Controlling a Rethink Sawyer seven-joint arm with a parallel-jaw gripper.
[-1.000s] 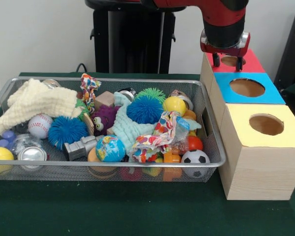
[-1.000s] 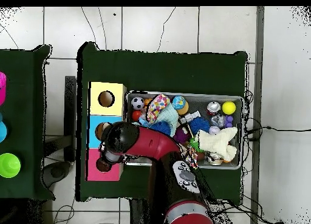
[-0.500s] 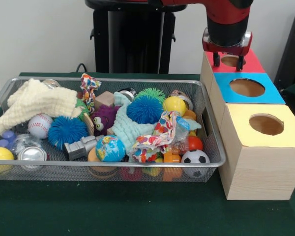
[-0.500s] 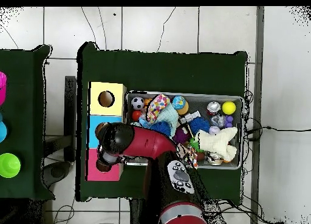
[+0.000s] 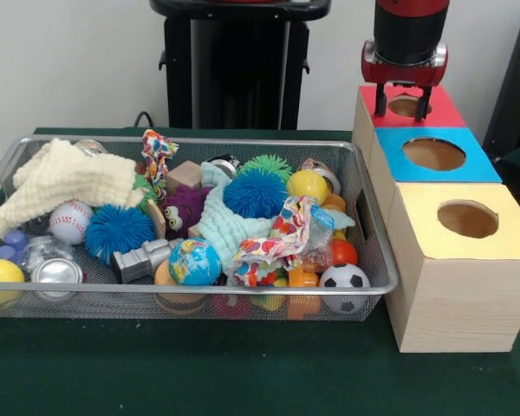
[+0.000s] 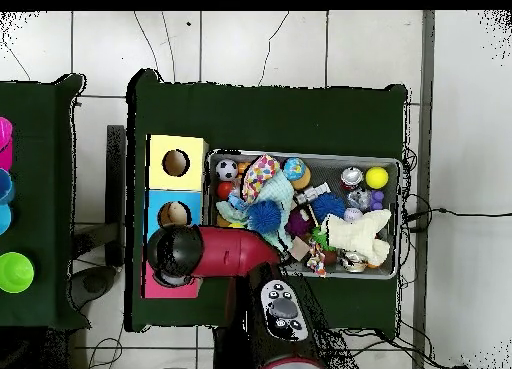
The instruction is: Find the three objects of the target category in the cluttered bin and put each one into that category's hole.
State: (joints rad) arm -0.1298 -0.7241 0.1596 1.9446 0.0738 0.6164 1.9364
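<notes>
The silver wire mesh bin [image 5: 377,260] holds a heap of toys; it also shows in the overhead view [image 6: 392,165]. A purple furry toy animal with big eyes [image 5: 184,211] lies in its middle. No pale yellow duck or orange-brown creature shows. The blue-topped box's round hole [image 5: 434,154] is empty and also shows from overhead [image 6: 174,214]. My gripper [image 5: 402,107] hangs open and empty over the red-topped box [image 5: 446,113], one box beyond the blue one. From overhead the arm's black wrist [image 6: 175,255] hides the gripper.
The yellow-topped box [image 5: 503,227] stands nearest the camera. In the bin lie blue spiky puffballs [image 5: 255,192], a cream knitted cloth [image 5: 65,178], a baseball [image 5: 70,222], a globe ball [image 5: 194,262], a football [image 5: 344,279] and patterned cloth [image 5: 277,243].
The arm's wrist has shifted a little over the red-topped box and stayed at the same height. The gripper stays open and empty. The bin's contents have not moved.
</notes>
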